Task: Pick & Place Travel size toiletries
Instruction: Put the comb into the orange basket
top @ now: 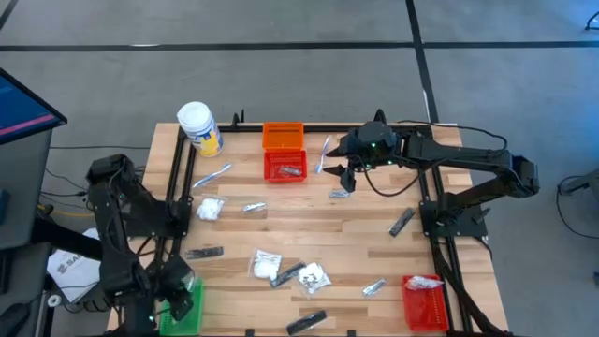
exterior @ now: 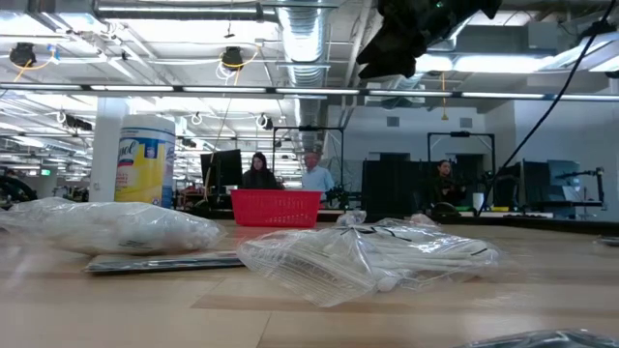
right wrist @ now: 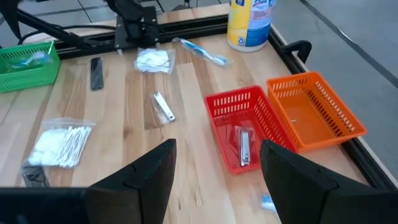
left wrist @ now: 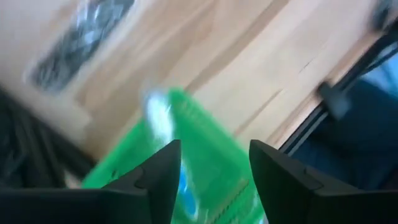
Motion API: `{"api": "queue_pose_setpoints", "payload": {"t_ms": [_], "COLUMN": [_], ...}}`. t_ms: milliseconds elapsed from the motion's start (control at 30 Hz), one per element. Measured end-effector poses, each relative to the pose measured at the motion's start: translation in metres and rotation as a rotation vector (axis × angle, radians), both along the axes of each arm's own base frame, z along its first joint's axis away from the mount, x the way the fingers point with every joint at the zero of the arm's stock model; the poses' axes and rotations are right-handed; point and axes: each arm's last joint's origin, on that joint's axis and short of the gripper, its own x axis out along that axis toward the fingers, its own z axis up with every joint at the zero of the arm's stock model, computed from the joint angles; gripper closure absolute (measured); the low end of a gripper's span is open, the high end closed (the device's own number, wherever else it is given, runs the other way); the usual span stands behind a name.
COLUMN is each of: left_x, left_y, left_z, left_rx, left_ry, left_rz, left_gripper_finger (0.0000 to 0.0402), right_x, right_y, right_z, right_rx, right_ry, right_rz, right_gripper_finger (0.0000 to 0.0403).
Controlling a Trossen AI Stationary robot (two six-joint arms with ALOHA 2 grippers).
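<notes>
Left gripper [left wrist: 211, 171] above green plastic basket [left wrist: 205, 140], fingers spread, empty; small blue-white item inside. Right gripper [right wrist: 214, 165] near red plastic basket [right wrist: 249, 127], fingers spread, empty. Toiletries scattered across wooden table [top: 328, 234]. White jar [exterior: 145, 159], yellow label, writing unreadable.

You are looking at four baskets: two red baskets, one [top: 284, 166] near the right gripper [top: 347, 176] and one [top: 423, 301] well apart from it, one orange basket [top: 283, 136], and one green basket [top: 192, 316] under the left gripper [left wrist: 214, 149]. One white jar [top: 198, 126] is standing well apart from both grippers. Lying loose on the table, you are counting three white packets [top: 208, 208], four dark slim tubes [top: 204, 252], two clear sticks [top: 213, 176] and about three foil sachets [top: 255, 208]. Three people [exterior: 259, 172] are showing in the room behind.
</notes>
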Motion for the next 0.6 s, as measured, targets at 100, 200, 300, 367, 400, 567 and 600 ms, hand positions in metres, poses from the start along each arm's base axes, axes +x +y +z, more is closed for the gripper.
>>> {"api": "queue_pose_setpoints", "payload": {"t_ms": [100, 200, 300, 367, 400, 567, 600], "left_x": [0.002, 0.006, 0.010, 0.013, 0.016, 0.027, 0.030], "left_y": [0.005, 0.008, 0.011, 0.015, 0.017, 0.028, 0.030], "left_z": [0.003, 0.005, 0.001, -0.003, -0.005, -0.016, -0.018], "left_rx": [0.067, 0.135, 0.185, 0.216, 0.236, 0.321, 0.337], "left_ry": [-0.110, -0.213, -0.260, -0.257, -0.255, -0.244, -0.236], "left_rz": [-0.008, -0.025, -0.029, -0.033, -0.038, -0.037, -0.037], "left_gripper_finger": [0.0226, 0.0230, 0.0231, 0.0230, 0.0229, 0.0229, 0.0229], "right_x": [-0.003, -0.006, -0.011, -0.016, -0.018, -0.033, -0.036], "right_y": [0.001, 0.004, 0.009, 0.016, 0.019, 0.039, 0.044], "right_z": [0.001, 0.004, 0.009, 0.014, 0.017, 0.031, 0.033], "right_rx": [0.004, 0.003, -0.001, -0.010, -0.016, -0.025, -0.027], "right_ry": [0.008, 0.005, -0.006, -0.019, -0.028, -0.064, -0.073], "right_rz": [-0.001, 0.006, 0.024, 0.046, 0.060, 0.130, 0.148], "right_gripper_finger": [0.0178, 0.0178, 0.0178, 0.0178, 0.0178, 0.0178, 0.0178]}}
